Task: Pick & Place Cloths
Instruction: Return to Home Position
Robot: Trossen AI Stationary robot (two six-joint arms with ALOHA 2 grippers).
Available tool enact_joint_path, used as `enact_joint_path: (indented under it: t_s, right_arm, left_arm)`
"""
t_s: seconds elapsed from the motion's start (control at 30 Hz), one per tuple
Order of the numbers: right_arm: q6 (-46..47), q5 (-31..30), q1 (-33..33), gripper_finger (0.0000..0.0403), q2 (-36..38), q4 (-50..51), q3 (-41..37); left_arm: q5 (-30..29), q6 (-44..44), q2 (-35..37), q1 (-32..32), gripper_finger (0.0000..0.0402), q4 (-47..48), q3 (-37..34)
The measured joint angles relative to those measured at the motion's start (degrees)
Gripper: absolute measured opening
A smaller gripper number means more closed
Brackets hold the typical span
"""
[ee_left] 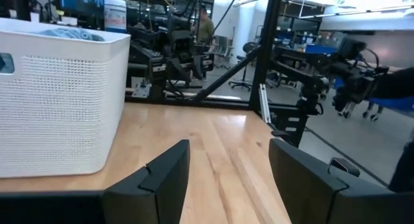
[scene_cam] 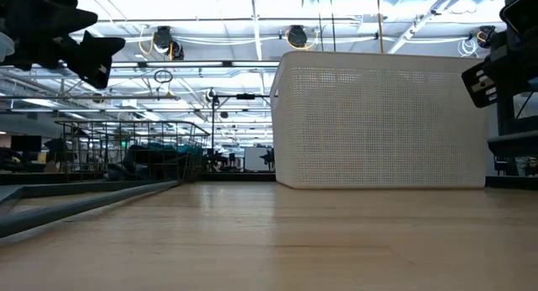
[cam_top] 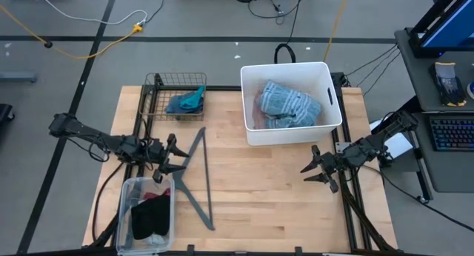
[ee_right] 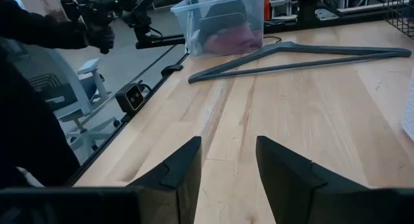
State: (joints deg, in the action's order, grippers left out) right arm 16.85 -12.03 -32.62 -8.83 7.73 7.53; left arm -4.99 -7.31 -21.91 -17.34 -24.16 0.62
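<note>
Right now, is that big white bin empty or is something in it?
Not empty. From above, the white bin holds a crumpled blue plaid cloth, with a bit of pink cloth beside it.

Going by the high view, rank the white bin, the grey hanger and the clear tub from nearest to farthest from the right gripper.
From the right gripper, open at the right edge of the table:
1. White bin, close by on the same right half.
2. Grey hanger, across the bare wood, left of centre.
3. Clear tub, at the left corner, past the hanger.
</note>
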Motion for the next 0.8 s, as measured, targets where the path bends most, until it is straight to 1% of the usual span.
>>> enact_joint_path:
  t_s: [0.13, 0.3, 0.8]
  right_arm:
    - [0.43, 0.02, 0.00, 0.0139, -0.01, 0.02, 0.00]
    - [0.40, 0.03, 0.00, 0.0139, -0.01, -0.07, 0.00]
    - [0.26, 0.07, 0.00, 0.0139, -0.03, -0.20, 0.00]
  left_arm:
    - [0.00, -1.04, -0.15, 0.00, 0.0216, 0.81, 0.00]
    - [-2.10, -5.05, -0.20, 0.00, 0.0216, 2.92, 0.00]
    - [-2.15, -5.07, -0.20, 0.00, 0.0216, 3.05, 0.02]
